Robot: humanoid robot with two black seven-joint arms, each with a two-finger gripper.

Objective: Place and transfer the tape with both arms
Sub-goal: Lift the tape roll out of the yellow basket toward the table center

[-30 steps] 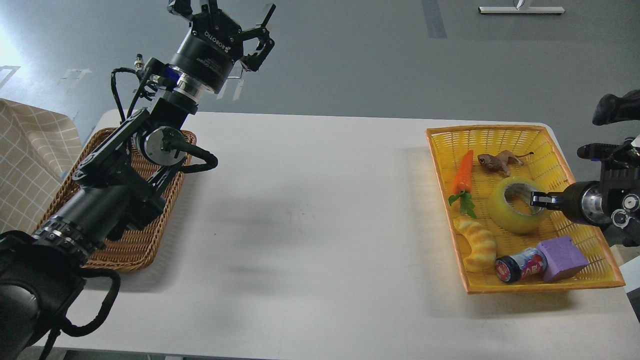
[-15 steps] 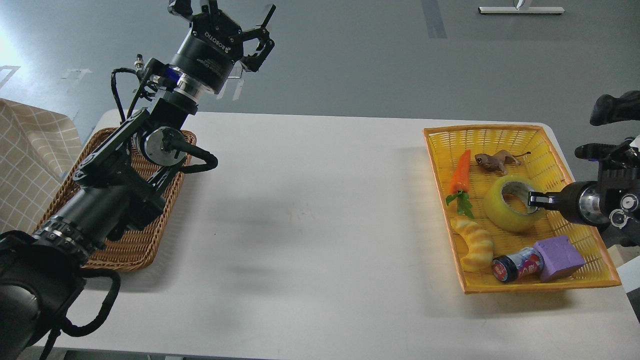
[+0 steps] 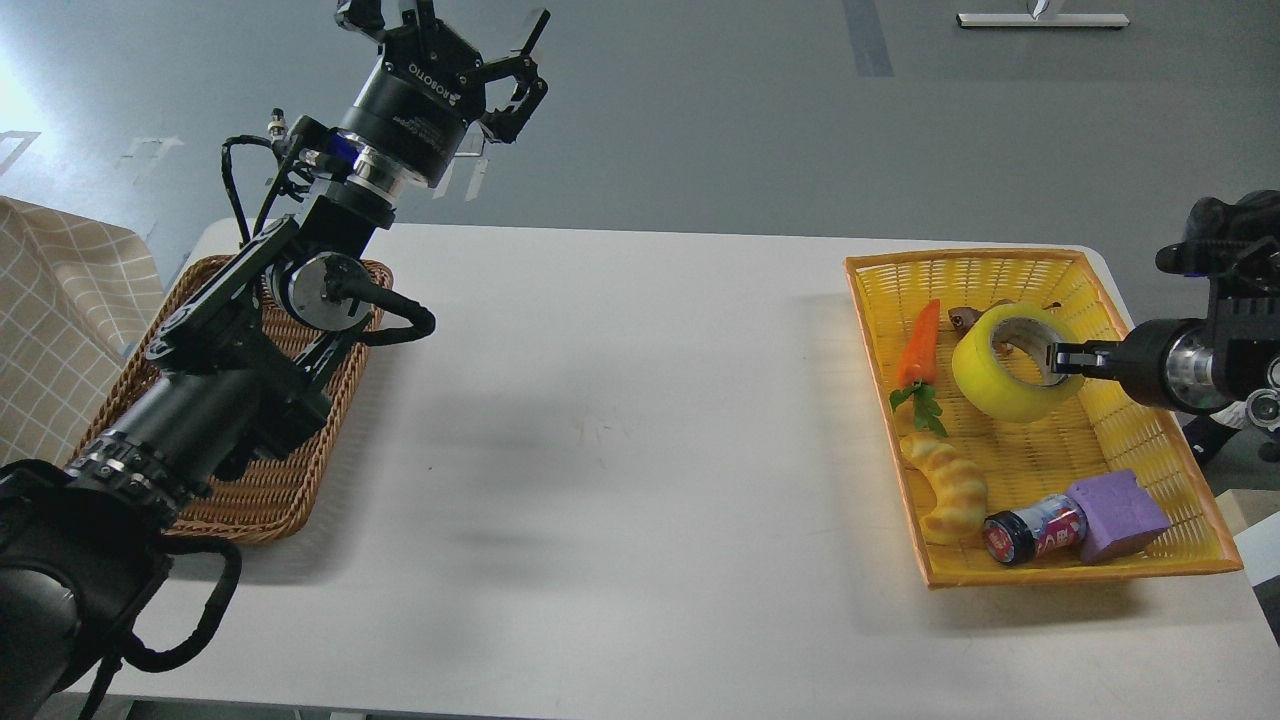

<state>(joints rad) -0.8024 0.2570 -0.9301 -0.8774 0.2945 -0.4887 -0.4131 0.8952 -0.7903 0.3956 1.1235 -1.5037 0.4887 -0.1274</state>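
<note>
The tape [image 3: 1010, 378] is translucent yellow with a grey-white core; the basket [image 3: 1180, 480] holding it is yellow with an orange rim. The carrot [image 3: 920, 345] is orange with green leaves, the block [image 3: 1118, 516] purple, the wicker tray [image 3: 255, 490] brown, the tabletop [image 3: 620, 440] white, the cloth [image 3: 60, 320] beige with white checks

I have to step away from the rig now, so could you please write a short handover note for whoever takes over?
Right gripper: shut on the tape, one finger inside the core, roll lifted clear of the yellow basket floor and hanging over it.
Left gripper: open, empty, raised at the left, beyond the wicker basket and the table's far edge.
Done: tape grasped and picked up.
Left: carry it toward the table's middle, pass it to the left arm, then presumably place it in the wicker basket.
</note>
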